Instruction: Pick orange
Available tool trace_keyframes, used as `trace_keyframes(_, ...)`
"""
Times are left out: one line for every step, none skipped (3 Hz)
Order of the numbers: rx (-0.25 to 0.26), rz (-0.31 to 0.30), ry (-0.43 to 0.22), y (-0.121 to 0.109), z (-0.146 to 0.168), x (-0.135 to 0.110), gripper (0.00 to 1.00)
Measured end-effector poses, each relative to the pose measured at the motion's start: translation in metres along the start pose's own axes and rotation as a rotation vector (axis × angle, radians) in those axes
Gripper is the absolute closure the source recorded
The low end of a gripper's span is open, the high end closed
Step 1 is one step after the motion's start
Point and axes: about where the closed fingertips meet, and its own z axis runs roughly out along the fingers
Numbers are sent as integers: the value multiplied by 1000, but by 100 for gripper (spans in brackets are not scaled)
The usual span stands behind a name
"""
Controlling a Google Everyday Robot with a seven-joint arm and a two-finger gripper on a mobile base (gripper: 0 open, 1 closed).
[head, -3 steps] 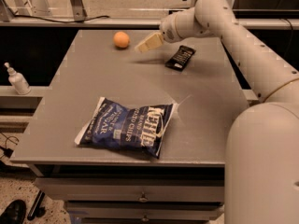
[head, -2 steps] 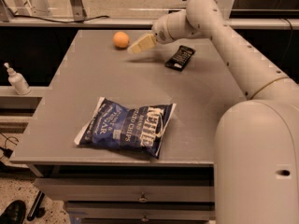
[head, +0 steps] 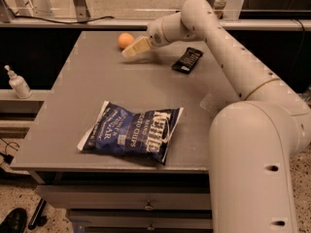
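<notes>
The robot's big white arm (head: pixel 252 144) fills the right side of the frame, and more of its bulk crowds the lower right than a second ago. Its upper link reaches up and across to the far edge of the flat grey table (head: pixel 82 96).

On the near half of the table, the crinkled dark-blue chip bag with white lettering (head: pixel 131 132) lies flat where it was, with one corner close to the front edge. The flat black rectangular packet (head: pixel 187 60) has not moved either. It sits in the upper middle of the frame, just under the arm.

The cream-coloured gripper (head: pixel 137 47) has slid left across the far part of the table. It was beside the black packet and now points down and left, with its tip just below the orange. I cannot tell whether it is open or closed. It has hold of nothing.

The small round orange (head: pixel 126 40) rests on the tabletop at upper centre-left, in the same place as before and just beside the gripper's tip. I cannot tell whether the two are touching.

A small white pump bottle (head: pixel 18 84) stands on the ledge at the left edge.
</notes>
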Motion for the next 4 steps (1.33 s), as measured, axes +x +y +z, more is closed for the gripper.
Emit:
trace_keyframes(-8,12,-5,1,13,-3,0)
trace_keyframes(-16,33,-8,4,24,-3,18)
trace_keyframes(-16,47,-10,4,28,-3,42)
trace_keyframes(-6,58,-17,2,22,-4,64)
